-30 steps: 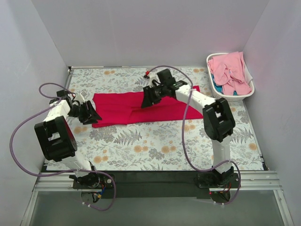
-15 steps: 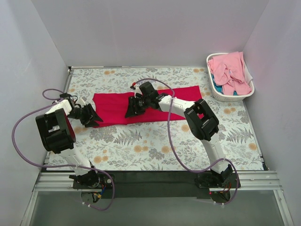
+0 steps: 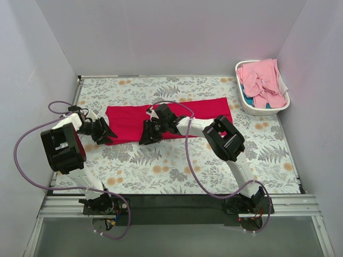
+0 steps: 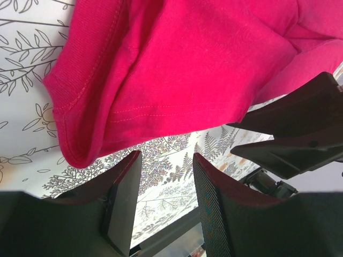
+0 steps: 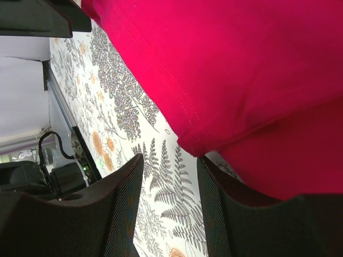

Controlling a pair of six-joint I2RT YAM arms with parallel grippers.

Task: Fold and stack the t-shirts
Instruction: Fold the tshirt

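we see the left claw [image 3: 107, 134] low over the counter [image 3: 161, 171], its jaws standing moderately apart with nothing between them. in its wrist view the gap between the fingers [image 4: 122, 203] shows only fern print. the red t-shirt [image 3: 126, 120] begins right beyond those fingertips. a rolled, stitched hem corner hangs just ahead of one tip, close to it but (as far as we can make out) not pinched. from there the cloth stretches away from the left claw toward the right claw [image 3: 146, 138], which sits at the shirt's near edge, roughly a third of the way along.

the right claw is also moderately parted and holds nothing. its fingers [image 5: 120, 209] frame bare counter, and a folded corner of red cloth with a line of stitching ends just past the tips, above the gap. the rest of the shirt fills the view ahead of that claw.

the shirt lies as a long flat band across the counter, with both claws at its near edge. far beyond the right claw, past the shirt's other end, the pink t-shirts [image 3: 262, 80] are heaped in a white basket [image 3: 256, 111], well apart from either claw.
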